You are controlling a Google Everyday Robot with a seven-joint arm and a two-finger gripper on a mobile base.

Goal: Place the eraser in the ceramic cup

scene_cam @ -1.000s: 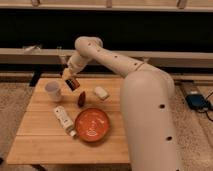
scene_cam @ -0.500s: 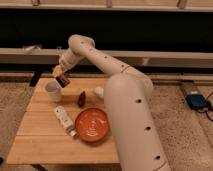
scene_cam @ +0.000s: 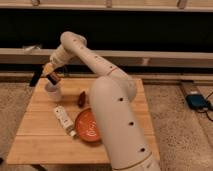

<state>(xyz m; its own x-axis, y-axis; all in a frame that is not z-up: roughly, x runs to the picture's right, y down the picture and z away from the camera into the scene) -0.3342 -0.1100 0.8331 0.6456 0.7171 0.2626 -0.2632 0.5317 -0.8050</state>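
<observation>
the gripper [scene_cam: 52, 76] hangs just over the cup [scene_cam: 53, 93] at the back left of the table [scene_cam: 40, 142], claw nearly closed on the dark eraser as if lined up for a drop.

No text, brand, number or sign can be read. Any print on the white bottle [scene_cam: 64, 120], which lies on the bench [scene_cam: 35, 142] below the pincer [scene_cam: 53, 76], is too small to be made out. The pincer is shown just above the ceramic cup [scene_cam: 53, 92].
</observation>
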